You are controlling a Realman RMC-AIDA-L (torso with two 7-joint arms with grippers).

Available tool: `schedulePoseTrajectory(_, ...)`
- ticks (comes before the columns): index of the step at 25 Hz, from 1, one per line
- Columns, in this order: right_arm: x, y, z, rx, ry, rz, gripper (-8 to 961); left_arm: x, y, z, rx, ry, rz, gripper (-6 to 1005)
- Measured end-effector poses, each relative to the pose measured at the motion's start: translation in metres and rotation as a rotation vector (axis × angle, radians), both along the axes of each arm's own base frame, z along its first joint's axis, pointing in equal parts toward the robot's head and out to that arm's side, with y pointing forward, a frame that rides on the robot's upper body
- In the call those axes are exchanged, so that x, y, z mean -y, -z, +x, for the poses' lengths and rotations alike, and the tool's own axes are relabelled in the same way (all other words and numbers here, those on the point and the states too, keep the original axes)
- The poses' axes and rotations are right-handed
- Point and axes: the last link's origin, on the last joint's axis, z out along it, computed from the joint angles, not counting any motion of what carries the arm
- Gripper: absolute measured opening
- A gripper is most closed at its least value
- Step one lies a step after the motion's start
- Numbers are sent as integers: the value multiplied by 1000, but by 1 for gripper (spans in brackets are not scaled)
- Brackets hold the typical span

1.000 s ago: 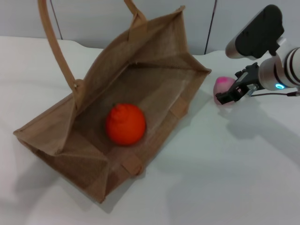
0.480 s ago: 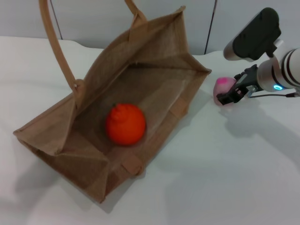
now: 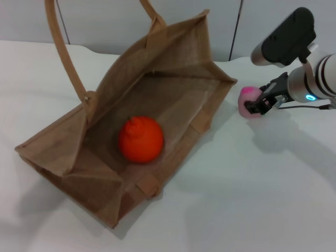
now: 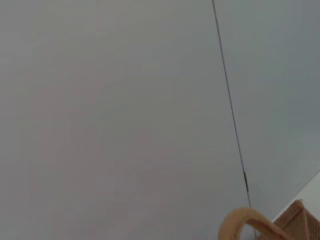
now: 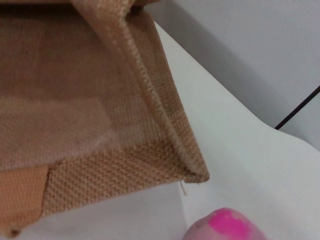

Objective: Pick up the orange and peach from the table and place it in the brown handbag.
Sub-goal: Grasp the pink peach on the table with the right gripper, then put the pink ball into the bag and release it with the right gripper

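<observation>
1. White table (image 3: 252, 199) spreads bare in the near foreground, with nothing on it close to my body.
2. Next out lies the brown handbag (image 3: 68, 173), tipped so its mouth gapes toward me. A strap handle rises at the far side.
3. Inside that bag rests the orange (image 3: 140, 138), sitting on the lower wall near the middle. So 1 of the 2 fruits looks done, by my reckoning.
4. Farther out on my right, just beside the bag's far corner, is the peach (image 3: 249, 101), pale pink with a magenta spot. It is outside the bag, and it is touching the table.
5. My right gripper (image 3: 261, 105) is at the peach, its dark jaws still open at the fruit's right side; I judge them to be closing on it.
6. The step in hand is securing the peach. The next move calls for lifting it clear, carrying it left over the bag's rim, and letting go above the open mouth, away from the orange.
7. My left gripper is out of sight; its wrist camera shows only a grey wall and a bit of strap.
</observation>
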Motion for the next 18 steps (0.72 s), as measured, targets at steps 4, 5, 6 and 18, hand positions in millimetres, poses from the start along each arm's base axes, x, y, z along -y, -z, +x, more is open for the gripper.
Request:
schedulePoseTrajectory(4, 0, 0, -2, -5, 4, 0, 553, -1, 1, -1, 2, -4, -4, 125)
schedulePoseTrajectory(5, 0, 0, -3, -8, 3, 0, 547, -1, 1, -1, 2, -4, -5, 125)
schedulePoseTrajectory(6, 0, -1, -5, -12, 0, 0, 541, -1, 1, -2, 1, -5, -4, 126)
schedulePoseTrajectory(18, 3, -55, -46, -120, -66, 91, 447, 1, -4, -6, -6, -18, 13, 126)
